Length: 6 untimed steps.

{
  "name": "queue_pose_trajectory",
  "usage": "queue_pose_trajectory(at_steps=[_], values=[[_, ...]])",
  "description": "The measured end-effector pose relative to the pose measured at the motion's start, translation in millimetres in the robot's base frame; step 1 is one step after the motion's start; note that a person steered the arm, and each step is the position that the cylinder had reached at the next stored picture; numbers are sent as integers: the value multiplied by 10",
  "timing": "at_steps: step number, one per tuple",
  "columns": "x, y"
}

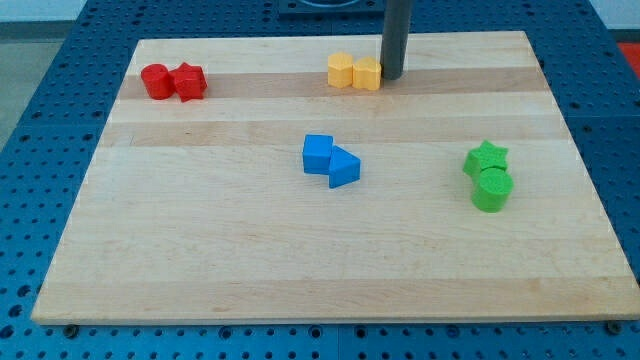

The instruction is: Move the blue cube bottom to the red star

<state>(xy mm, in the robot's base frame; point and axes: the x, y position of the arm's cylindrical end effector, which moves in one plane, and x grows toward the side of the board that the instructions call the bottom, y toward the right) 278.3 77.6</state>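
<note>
The blue cube (318, 153) sits near the board's middle, touching a blue triangular block (343, 167) at its lower right. The red star (189, 81) lies at the view's top left, touching a red round block (156, 81) on its left. My tip (391, 76) is at the view's top centre, right beside a yellow block pair, far above and right of the blue cube.
Two yellow blocks (354, 72) sit together at the top centre, left of my tip. A green star (486, 158) and a green cylinder (491, 188) touch at the right. The wooden board (200, 250) lies on a blue perforated table.
</note>
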Motion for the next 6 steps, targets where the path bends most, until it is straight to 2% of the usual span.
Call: queue_pose_trajectory(at_steps=[3,5,6], values=[[0,-156],[285,353],[427,272]])
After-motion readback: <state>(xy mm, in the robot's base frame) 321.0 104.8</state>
